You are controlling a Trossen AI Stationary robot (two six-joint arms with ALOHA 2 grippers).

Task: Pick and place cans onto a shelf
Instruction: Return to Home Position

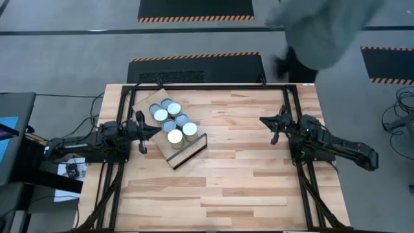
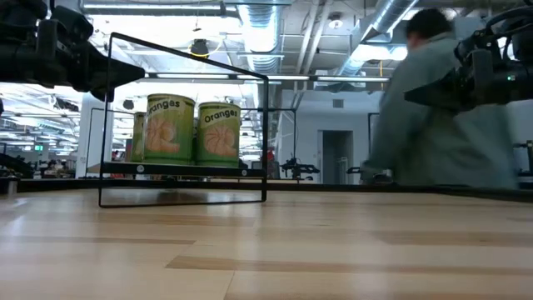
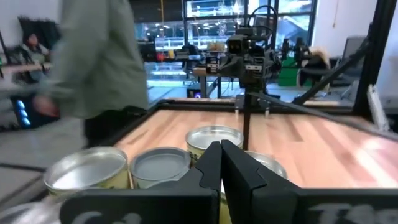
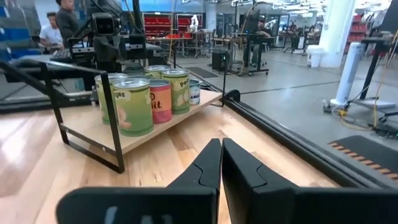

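Cans point(image 1: 171, 123), grouped on shelf point(image 1: 193, 150): we fear left gripper point(image 1: 142, 133), clenched empty beside them, clipping one; right gripper point(image 1: 268, 123) clenched, distant.

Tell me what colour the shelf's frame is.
The frame is black, seen best in the right wrist view.

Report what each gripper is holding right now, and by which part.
Nothing. The left gripper, close by the cans, is shut and empty; the right gripper, farther off, is shut and empty too.
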